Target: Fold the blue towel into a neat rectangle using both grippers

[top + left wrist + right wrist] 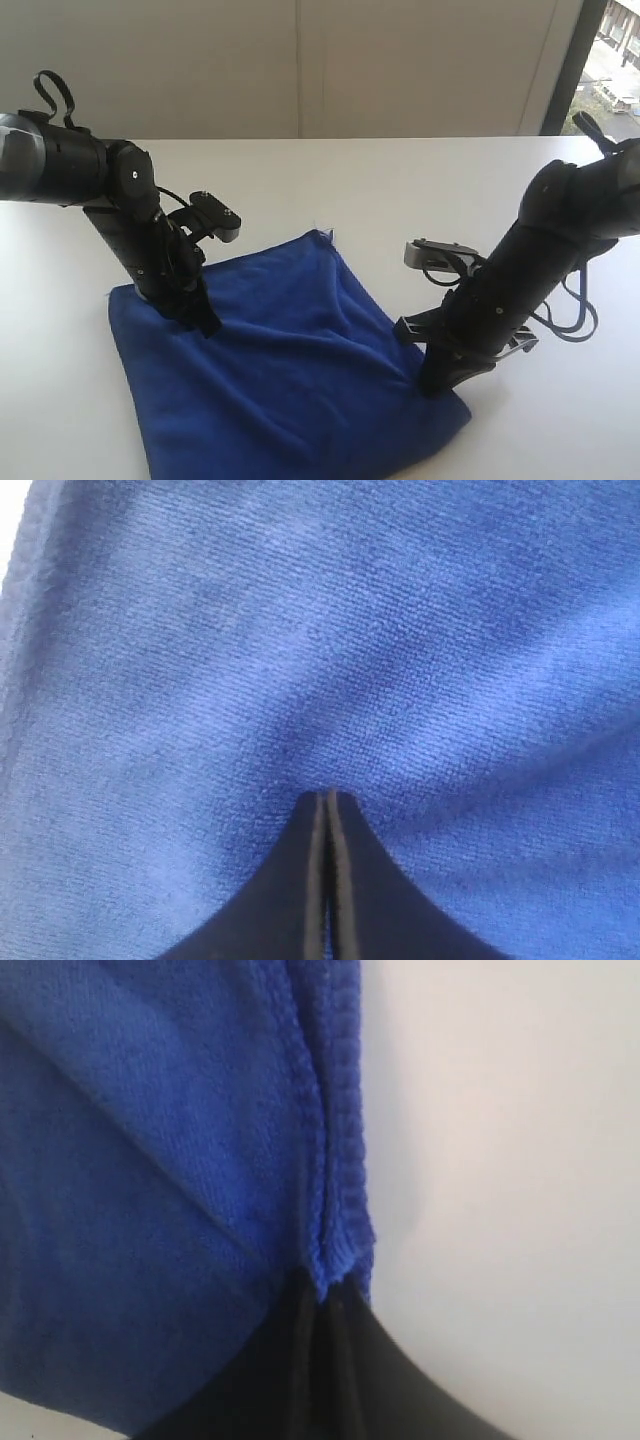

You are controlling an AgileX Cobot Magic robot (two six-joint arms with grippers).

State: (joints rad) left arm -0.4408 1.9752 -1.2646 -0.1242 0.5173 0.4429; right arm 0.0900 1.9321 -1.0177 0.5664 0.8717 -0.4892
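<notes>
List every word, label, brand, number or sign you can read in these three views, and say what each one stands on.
No text can be read in any view.
The blue towel shows only plain pile and stitching.
The left gripper and the right gripper show plain black surfaces with no marking.
The white table shows no print.

blue towel (290, 370) corner cut off at bottom, left arm (60, 160), right arm (590, 200) cropped at sides
</notes>
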